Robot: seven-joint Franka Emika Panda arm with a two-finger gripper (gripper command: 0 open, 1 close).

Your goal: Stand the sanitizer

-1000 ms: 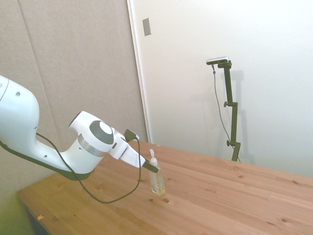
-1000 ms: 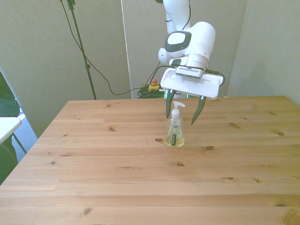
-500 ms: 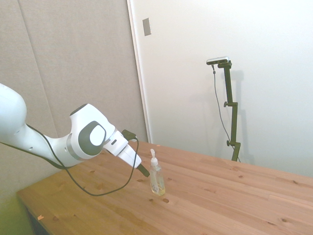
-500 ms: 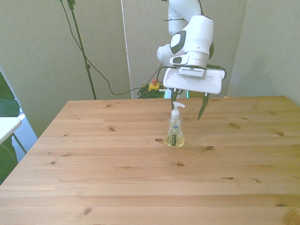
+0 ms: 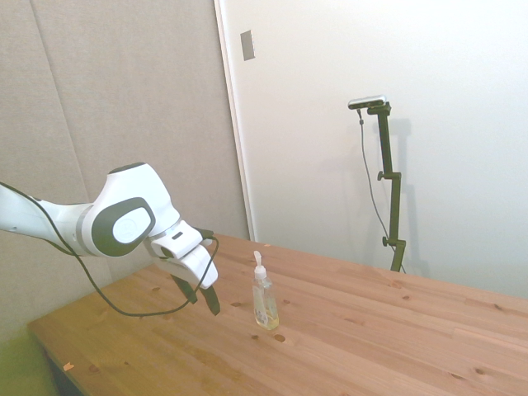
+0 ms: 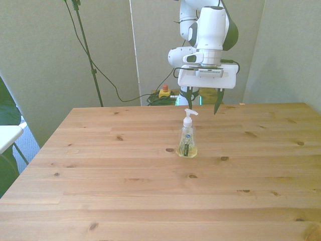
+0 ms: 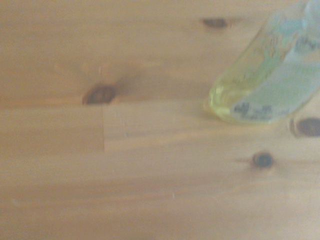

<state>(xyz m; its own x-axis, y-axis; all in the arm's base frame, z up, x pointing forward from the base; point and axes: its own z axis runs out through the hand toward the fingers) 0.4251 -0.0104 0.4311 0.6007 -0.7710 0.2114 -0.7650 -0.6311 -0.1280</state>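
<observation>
Legible text: none in any view. The small clear plastic sanitizer bottle with pale yellowish liquid and white pump top (image 6: 187,139) carries a pale label with a dark vertical mark below a bluish patch; the print is too small to read from the front. Close up, the same bottle (image 7: 265,87) shows dark smudged characters on its label, out of focus and unreadable. From the side, the bottle (image 5: 264,297) shows no lettering.

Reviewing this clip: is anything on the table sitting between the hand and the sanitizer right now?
Nothing visible. The sanitizer stands upright on the bare wooden table, and the open hand hangs above the table's far side, apart from the bottle. Only clear tabletop lies between them in the side view.
</observation>
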